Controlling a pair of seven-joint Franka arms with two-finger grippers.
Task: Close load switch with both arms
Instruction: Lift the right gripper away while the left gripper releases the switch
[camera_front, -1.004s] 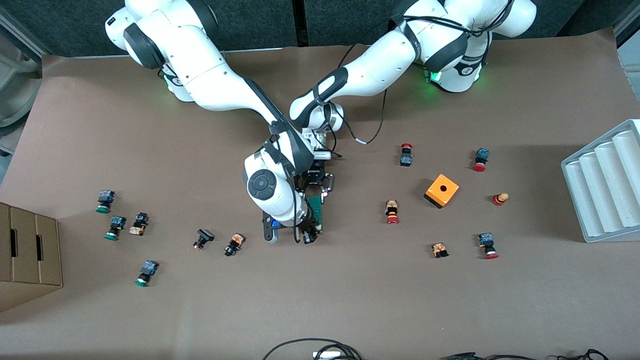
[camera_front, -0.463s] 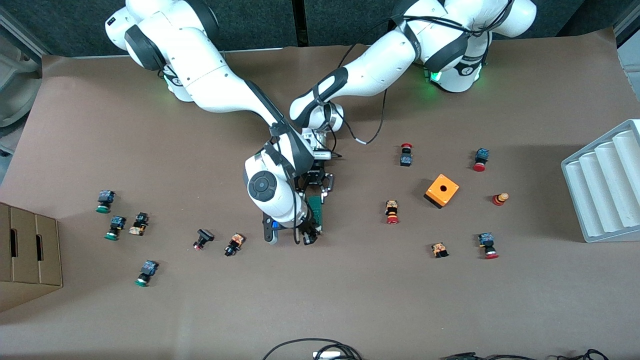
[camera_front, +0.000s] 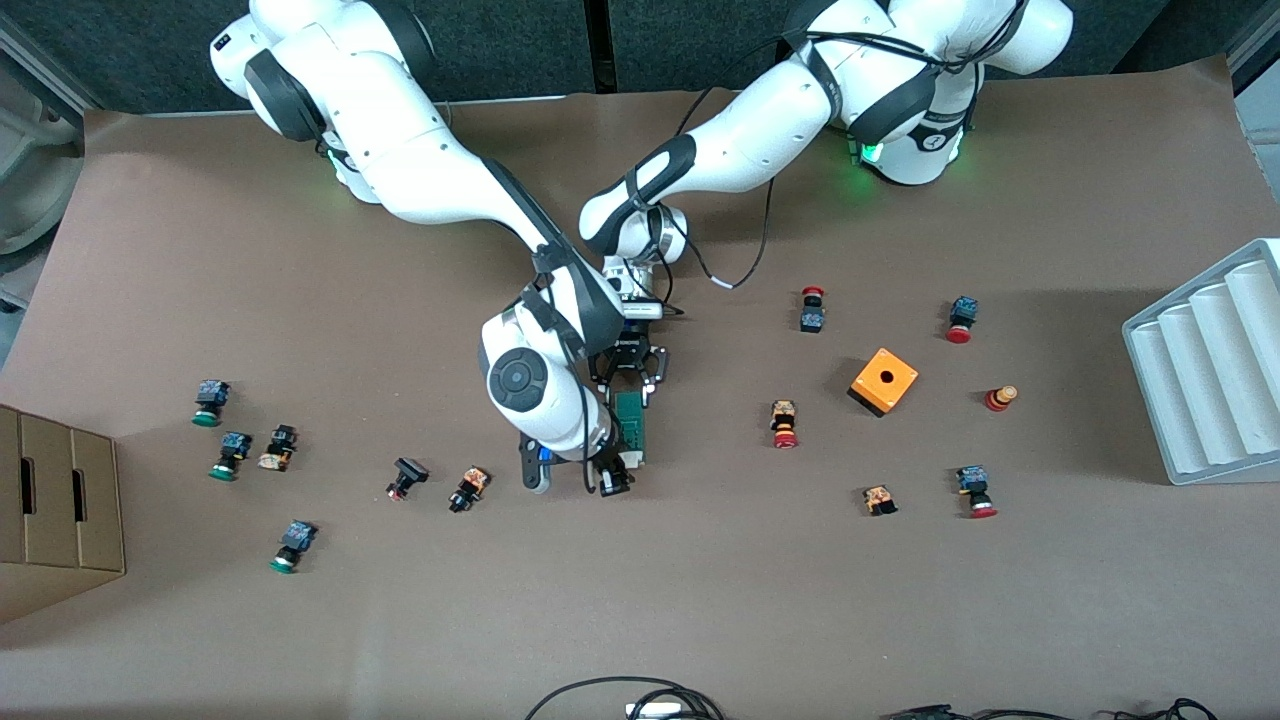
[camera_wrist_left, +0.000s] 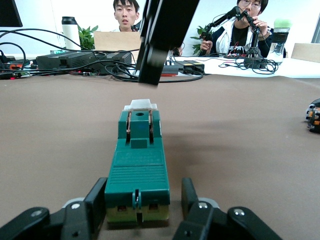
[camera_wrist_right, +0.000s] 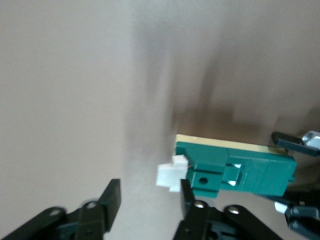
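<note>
The green load switch (camera_front: 631, 420) lies flat on the brown table near the middle, with its white handle (camera_front: 633, 459) at the end nearer the front camera. My left gripper (camera_front: 628, 384) is low at the switch's farther end. Its open fingers stand on either side of that end in the left wrist view (camera_wrist_left: 142, 201), one close against the switch (camera_wrist_left: 137, 165) and the other a little apart. My right gripper (camera_front: 609, 480) is open just off the handle end. In the right wrist view (camera_wrist_right: 150, 197) the white handle (camera_wrist_right: 170, 176) sits just ahead of one finger, ungripped.
An orange cube with a hole (camera_front: 883, 380) and several small push buttons (camera_front: 784, 424) lie toward the left arm's end. More buttons (camera_front: 468, 488) lie toward the right arm's end, by a cardboard box (camera_front: 55, 500). A grey ridged tray (camera_front: 1210, 370) stands at the table edge.
My right gripper has opened wider just off the switch's handle end. The left gripper and the switch have stayed put.
</note>
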